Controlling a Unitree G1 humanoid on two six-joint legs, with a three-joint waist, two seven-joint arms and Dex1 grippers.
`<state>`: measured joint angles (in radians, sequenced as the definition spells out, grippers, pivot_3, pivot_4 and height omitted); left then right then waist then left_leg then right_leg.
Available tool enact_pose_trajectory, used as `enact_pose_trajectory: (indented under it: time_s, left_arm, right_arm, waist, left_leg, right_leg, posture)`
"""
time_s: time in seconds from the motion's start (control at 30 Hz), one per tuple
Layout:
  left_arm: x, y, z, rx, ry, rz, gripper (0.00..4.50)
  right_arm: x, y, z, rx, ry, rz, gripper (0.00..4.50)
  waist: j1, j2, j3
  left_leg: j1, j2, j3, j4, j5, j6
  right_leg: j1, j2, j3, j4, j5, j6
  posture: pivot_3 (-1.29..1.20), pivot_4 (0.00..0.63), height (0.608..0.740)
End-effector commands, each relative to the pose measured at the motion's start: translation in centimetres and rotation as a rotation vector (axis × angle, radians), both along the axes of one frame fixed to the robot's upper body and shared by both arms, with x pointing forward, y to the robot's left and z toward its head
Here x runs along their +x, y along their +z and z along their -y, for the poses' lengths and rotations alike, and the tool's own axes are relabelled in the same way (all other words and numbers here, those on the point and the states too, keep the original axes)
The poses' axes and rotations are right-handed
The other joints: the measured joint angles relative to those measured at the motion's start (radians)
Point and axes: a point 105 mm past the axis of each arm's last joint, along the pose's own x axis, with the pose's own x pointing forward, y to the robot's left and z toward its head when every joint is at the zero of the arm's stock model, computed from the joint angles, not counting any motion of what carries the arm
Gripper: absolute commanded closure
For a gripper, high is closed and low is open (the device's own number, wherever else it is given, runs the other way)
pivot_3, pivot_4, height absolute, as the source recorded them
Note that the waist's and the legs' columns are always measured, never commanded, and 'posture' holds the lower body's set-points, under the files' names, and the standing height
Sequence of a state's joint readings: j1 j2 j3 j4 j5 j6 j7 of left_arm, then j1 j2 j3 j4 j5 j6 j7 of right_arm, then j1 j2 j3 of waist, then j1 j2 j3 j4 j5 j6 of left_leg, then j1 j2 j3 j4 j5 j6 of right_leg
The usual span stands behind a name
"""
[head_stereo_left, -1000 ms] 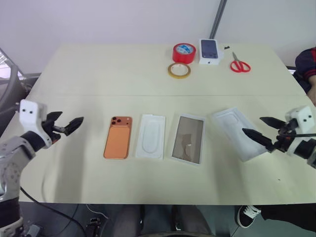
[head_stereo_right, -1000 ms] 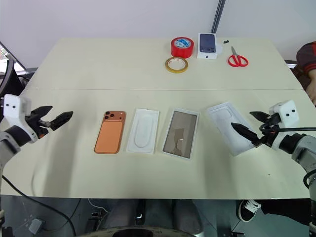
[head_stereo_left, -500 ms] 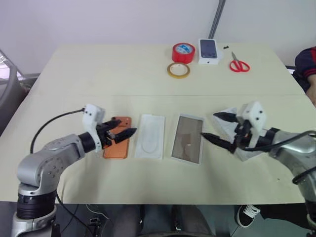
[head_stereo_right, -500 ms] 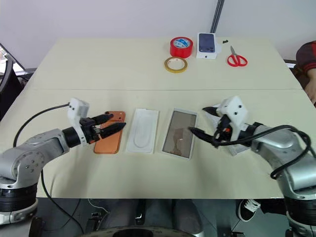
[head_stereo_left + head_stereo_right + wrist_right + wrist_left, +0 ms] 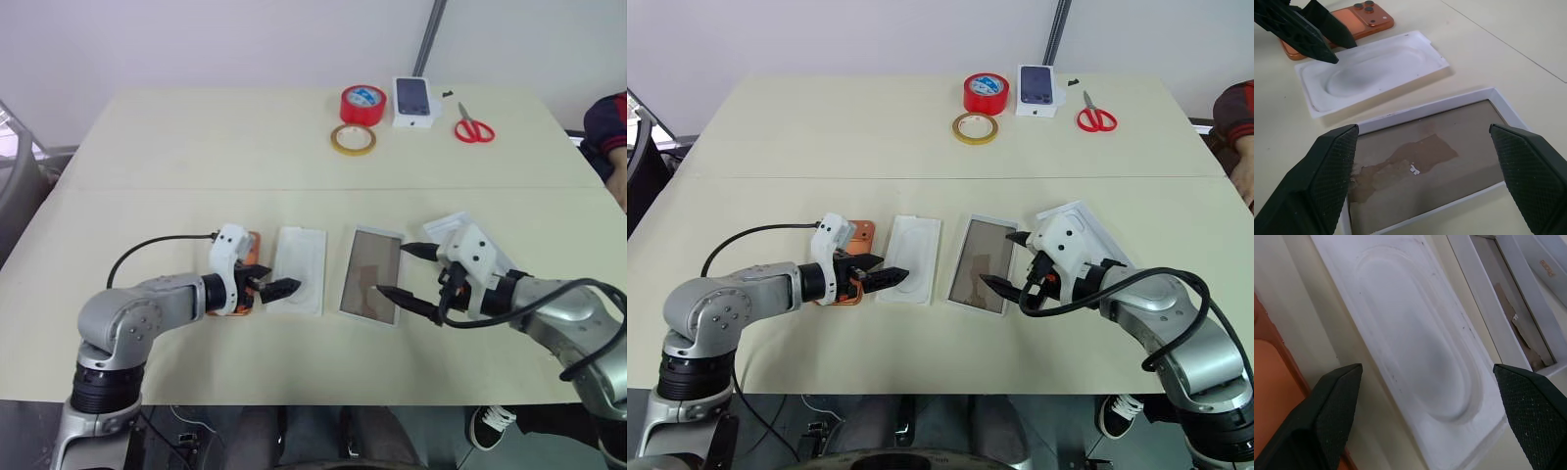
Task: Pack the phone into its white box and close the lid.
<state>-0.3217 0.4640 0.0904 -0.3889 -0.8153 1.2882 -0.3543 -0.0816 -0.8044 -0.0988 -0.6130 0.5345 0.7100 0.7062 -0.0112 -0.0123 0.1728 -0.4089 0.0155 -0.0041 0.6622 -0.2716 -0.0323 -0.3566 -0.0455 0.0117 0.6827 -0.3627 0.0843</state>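
The orange phone (image 5: 1352,27) lies back up at the left of a row on the table, partly under my left arm. To its right lie a white insert tray (image 5: 299,269), the white box (image 5: 372,276) with its grey-brown inside showing, and the lid (image 5: 1089,221), inner face up. My left gripper (image 5: 273,282) is open and low over the gap between the phone and the tray, holding nothing. My right gripper (image 5: 390,269) is open and empty, over the box's right rim, its arm covering part of the lid.
At the table's far side are a red tape roll (image 5: 364,104), a yellow tape ring (image 5: 354,139), a small white box with a dark phone picture (image 5: 414,102) and red scissors (image 5: 474,127). A person's sleeve (image 5: 609,132) shows at the right edge.
Both arms swung inward from the table's sides. The left gripper passed over the phone to the tray's edge; the right gripper moved from the lid to the box. Both stayed open.
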Motion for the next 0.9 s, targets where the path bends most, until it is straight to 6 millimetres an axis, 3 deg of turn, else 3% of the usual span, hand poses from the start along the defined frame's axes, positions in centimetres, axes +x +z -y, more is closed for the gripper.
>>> enact_pose_trajectory:
  time_s: [0.03, 0.07, 0.17, 0.4, 0.67, 0.8, 0.9]
  left_arm:
    - [0.0, -0.3, -0.1, -0.006, 0.029, -0.028, 0.00]
    - [0.0, -0.4, 0.0, -0.019, 0.036, -0.036, 0.00]
    - [0.1, -0.4, 0.4, -0.046, 0.061, -0.050, 0.83]
    - [0.1, -0.6, 1.0, -0.074, 0.104, -0.075, 4.36]
    - [0.4, 0.6, 1.4, -0.173, 0.139, -0.080, 4.44]
    - [0.9, 1.2, 0.5, -0.189, 0.184, -0.074, 4.50]
    - [1.5, 1.8, -0.3, -0.194, 0.218, -0.062, 4.50]
  right_arm:
    - [-0.4, 1.0, -0.6, -0.010, 0.032, 0.054, 0.04]
    - [-0.4, 1.0, -0.8, -0.013, 0.039, 0.052, 0.04]
    - [-0.6, 0.6, -1.4, -0.038, 0.072, 0.041, 0.00]
    - [-1.5, -1.5, -2.5, -0.248, 0.178, -0.066, 0.00]
    - [-2.3, -3.9, -3.0, -0.376, 0.191, -0.209, 0.00]
    - [-2.1, -4.7, -2.7, -0.430, 0.168, -0.213, 1.27]
    - [-1.7, -4.8, -2.7, -0.453, 0.162, -0.184, 2.75]
  waist:
    - [0.000, 0.000, 0.000]
    - [0.000, 0.000, 0.000]
    - [0.001, 0.000, 0.000]
    - [0.002, 0.000, 0.000]
    - [0.002, 0.000, 0.000]
    - [0.002, 0.000, 0.000]
    - [0.001, 0.000, 0.000]
  left_leg:
    - [0.000, 0.000, 0.000, 0.000, 0.000, 0.000]
    - [0.000, 0.000, 0.000, 0.000, 0.000, 0.000]
    - [0.000, 0.000, 0.000, 0.000, 0.000, 0.000]
    - [0.000, 0.000, 0.000, 0.001, 0.000, 0.000]
    - [0.000, 0.000, -0.001, 0.001, 0.000, 0.000]
    - [0.000, 0.000, -0.001, 0.001, 0.000, 0.000]
    - [0.000, 0.000, -0.001, 0.001, 0.000, 0.000]
  right_leg:
    - [0.000, 0.000, 0.000, 0.000, 0.000, 0.000]
    - [0.000, 0.000, 0.000, 0.000, 0.000, 0.000]
    - [0.000, 0.000, 0.000, 0.000, 0.000, 0.000]
    - [0.000, 0.000, 0.000, 0.000, 0.000, 0.000]
    - [0.000, 0.000, 0.000, 0.000, 0.000, 0.000]
    - [0.000, 0.000, 0.000, 0.000, 0.000, 0.000]
    - [0.000, 0.000, 0.000, 0.000, 0.000, 0.000]
  posture:
    - [0.00, 0.150, 0.740]
    - [0.00, 0.150, 0.740]
    - [0.00, 0.150, 0.740]
    - [0.00, 0.150, 0.740]
    - [0.00, 0.150, 0.740]
    - [0.00, 0.150, 0.740]
    - [0.00, 0.150, 0.740]
